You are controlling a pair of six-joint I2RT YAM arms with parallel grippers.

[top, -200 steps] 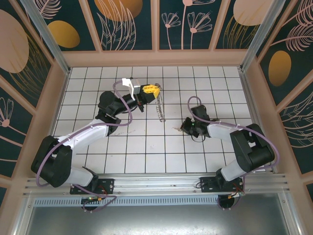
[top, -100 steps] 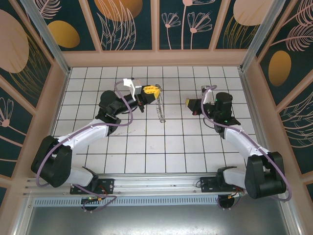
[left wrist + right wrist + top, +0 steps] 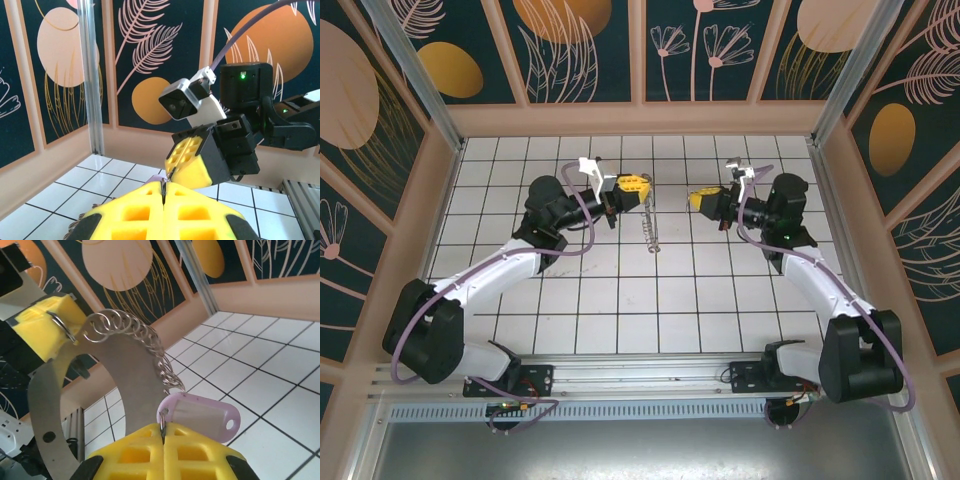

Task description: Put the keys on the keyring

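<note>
From the overhead camera I see both arms raised over the white tiled floor (image 3: 620, 290), their tips facing each other across the middle. The left gripper (image 3: 632, 187) is clamped shut on the keyring (image 3: 46, 395), which hangs from its yellow pads as a thin strand reaching down toward the tiles.

On my right wrist feed the keyring reads much better. It is a flat, dull beige-grey band bent into a wide arc, with a small round hole near its lower end. Its outer edge carries a close row of small silvery wire rings, overlapping like a chain. One ring at the top of the arc sits against the left gripper's yellow pad.

The right gripper (image 3: 162, 454) is closed too, its two yellow pads pressed together on a small metal piece at the end of the key (image 3: 200, 415). The key's head is pale lilac, oblong with rounded ends. It has a paler window across its face and a small round hole at the far end. It lies tilted just above the pads. I cannot make out its blade. The lowest rings of the chain come down to the top edge of the lilac head in this view, but do not touch it. No ring is threaded through the key.

On my left wrist feed the right gripper sits just beyond the left pads, close in front.
</note>
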